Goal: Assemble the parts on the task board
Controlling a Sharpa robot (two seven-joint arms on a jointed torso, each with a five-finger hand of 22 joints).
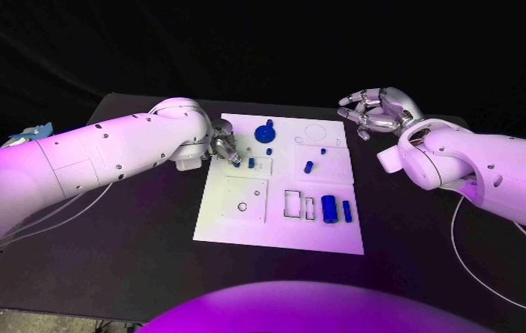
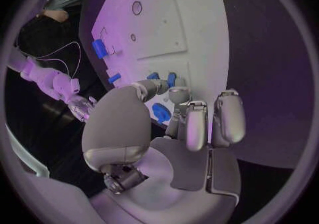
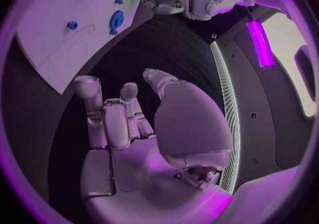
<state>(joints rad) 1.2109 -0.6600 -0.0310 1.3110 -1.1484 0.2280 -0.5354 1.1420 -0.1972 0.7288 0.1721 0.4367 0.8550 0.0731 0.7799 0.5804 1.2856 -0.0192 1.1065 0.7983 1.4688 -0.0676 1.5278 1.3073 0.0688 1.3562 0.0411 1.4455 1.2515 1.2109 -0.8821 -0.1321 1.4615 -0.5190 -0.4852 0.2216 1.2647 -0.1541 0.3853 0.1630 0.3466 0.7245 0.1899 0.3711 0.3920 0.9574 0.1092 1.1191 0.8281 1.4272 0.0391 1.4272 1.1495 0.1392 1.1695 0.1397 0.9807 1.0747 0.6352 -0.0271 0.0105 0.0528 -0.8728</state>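
On the black table (image 1: 131, 219) before me lies the white task board (image 1: 230, 226), and my left hand (image 1: 223, 144) is down at its left edge, fingertips reaching over the board toward two small blue pieces (image 1: 251, 163) near its middle row. From my left wrist I see my fingers (image 2: 199, 123) bunched close above those pieces, the thumb tip almost at one of them, but I cannot tell whether I have actually pinched anything. Just beyond my fingertips stands a round blue disc (image 1: 264, 131) near the far edge of the board. My right hand (image 1: 378, 111) hangs off the board's far right corner, above the table, fingers curled loosely and apart from each other, with nothing in them; my right wrist view (image 3: 133, 128) shows the same empty palm. Elsewhere on the board are a small blue peg (image 1: 308, 167) near the centre and two blue cylinders (image 1: 329, 209) lying beside a rectangular slot toward the near right
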